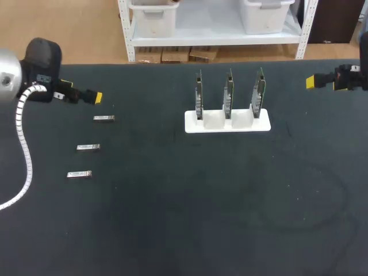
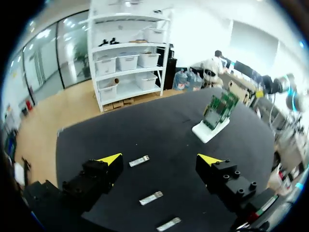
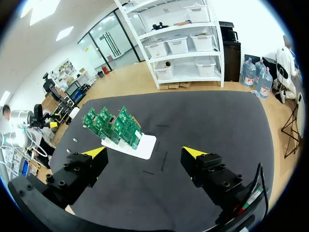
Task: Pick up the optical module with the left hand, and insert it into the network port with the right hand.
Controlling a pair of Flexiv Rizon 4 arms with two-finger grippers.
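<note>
The left gripper (image 2: 159, 158) hangs open and empty over the black table (image 1: 201, 218), near three optical modules (image 1: 88, 148) lying in a slanted row, their labels too small to read. The right gripper (image 3: 144, 152), also spread wide and empty, hovers well apart from the white stand (image 1: 261, 125) holding three upright green boards (image 1: 229, 95).
</note>
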